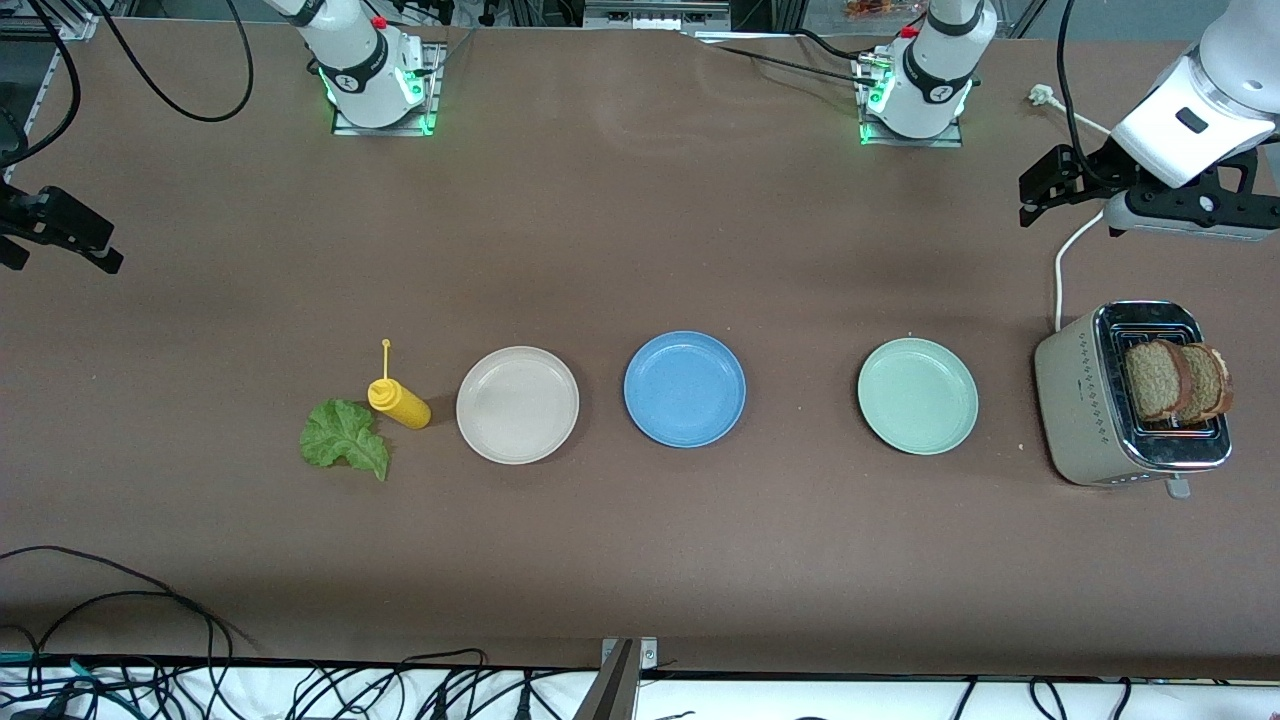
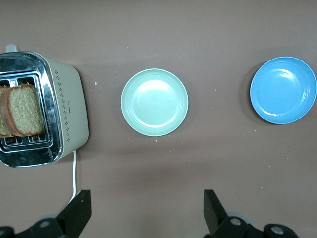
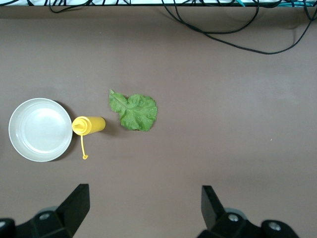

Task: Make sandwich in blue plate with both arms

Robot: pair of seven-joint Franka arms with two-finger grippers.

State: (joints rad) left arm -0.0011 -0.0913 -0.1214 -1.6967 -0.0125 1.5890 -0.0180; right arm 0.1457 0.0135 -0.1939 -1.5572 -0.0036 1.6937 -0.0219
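Black left hand [image 2: 143, 213] wide open, empty, right hand [image 3: 141, 210] likewise

The left gripper [image 1: 1040, 195] hangs above the left arm's end of the table, fingers [image 2: 79, 210] spread wide and empty. The right gripper [image 1: 60, 240] hangs above the right arm's end, fingers [image 3: 77, 203] equally wide, holding nothing.
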